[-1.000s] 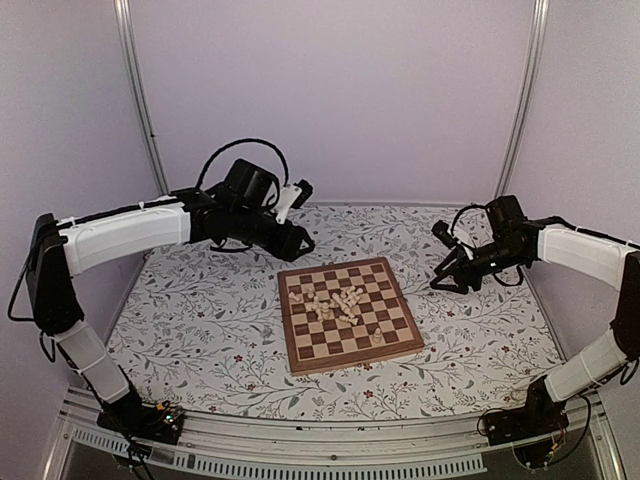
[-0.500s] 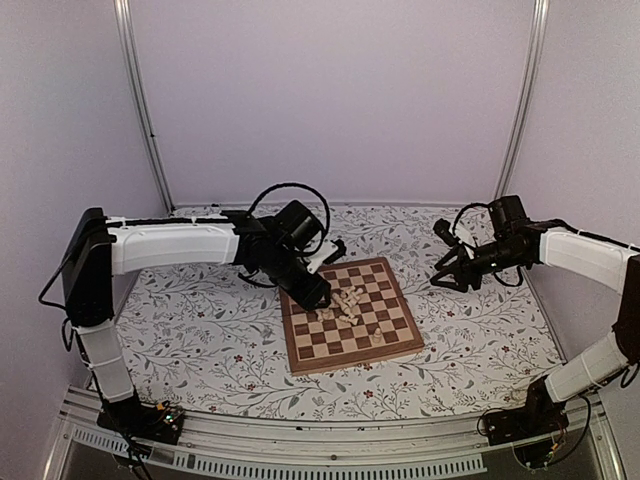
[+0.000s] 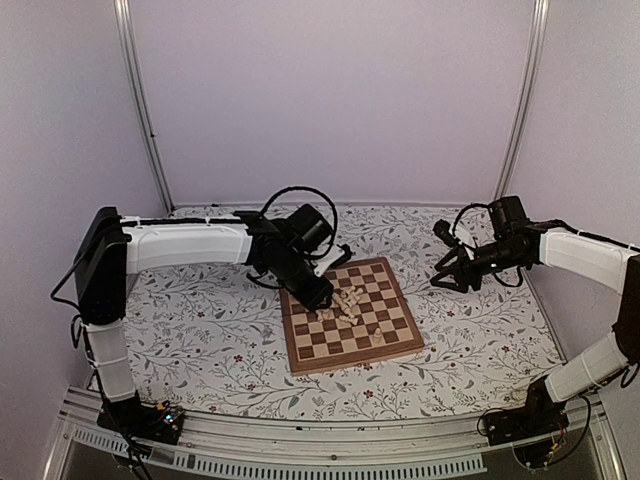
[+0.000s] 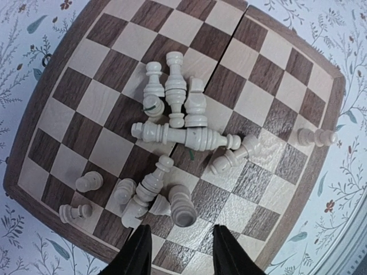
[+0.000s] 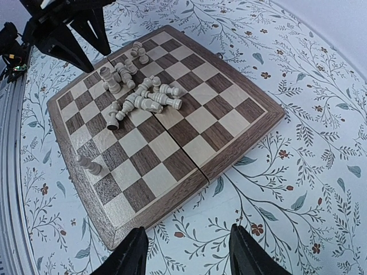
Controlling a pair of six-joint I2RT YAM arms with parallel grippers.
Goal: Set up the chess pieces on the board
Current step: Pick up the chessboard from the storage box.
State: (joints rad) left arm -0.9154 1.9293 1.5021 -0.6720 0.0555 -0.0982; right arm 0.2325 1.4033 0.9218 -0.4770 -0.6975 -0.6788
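The board [image 3: 340, 346] lies mid-table on the floral cloth. Several cream chess pieces [image 3: 345, 303] are heaped on their sides near its far-left part, and one lone piece [image 3: 377, 338] lies toward the near right. My left gripper [image 3: 320, 294] hovers at the board's left side. In the left wrist view it [image 4: 182, 247] is open, with nothing between the fingers and an upright piece [image 4: 181, 206] just ahead. The heap [image 4: 172, 134] spreads beyond it. My right gripper [image 3: 446, 279] hangs open over the cloth right of the board [image 5: 172, 150], its jaws [image 5: 189, 255] empty.
The floral tablecloth [image 3: 200, 330] surrounds the board on all sides. Metal frame posts [image 3: 140, 100] rise at the back corners before the pale walls. In the right wrist view the left arm's fingers [image 5: 86, 28] show beyond the heap [image 5: 140, 97].
My left arm has swung from the back left down onto the board's left side, close above the heap of pieces. The right arm has hardly moved.
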